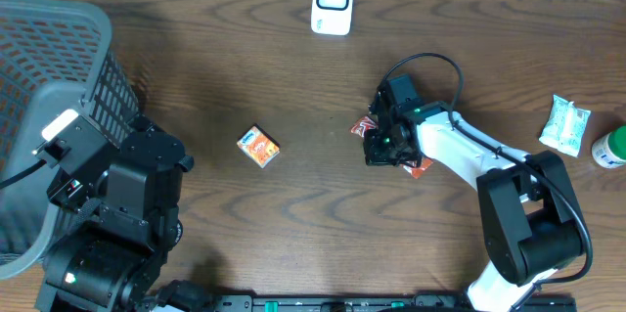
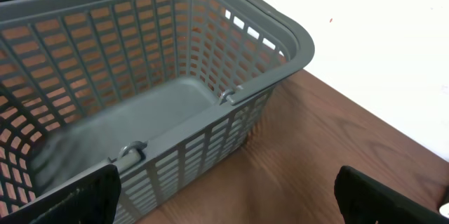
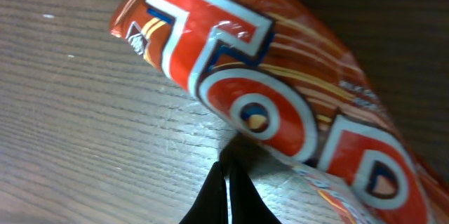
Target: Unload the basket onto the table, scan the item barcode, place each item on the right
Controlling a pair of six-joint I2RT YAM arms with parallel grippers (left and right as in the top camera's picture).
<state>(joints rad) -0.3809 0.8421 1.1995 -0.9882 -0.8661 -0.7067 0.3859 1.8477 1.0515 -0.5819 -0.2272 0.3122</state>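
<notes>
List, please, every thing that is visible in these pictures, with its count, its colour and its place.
table: one, brown wood, under everything
basket: one, grey, left end of the table
scanner: one, white, far edge of the table, near the middle
small box: one, orange, middle of the table
snack packet: one, red with white letters, right of the middle, at the right tool
sachet: one, white and green, right side
container: one, green and white, right edge, partly cut off
left tool: one, black, open, facing the basket
right tool: one, black, shut, tips at the packet's edge; whether it grips is not clear
</notes>
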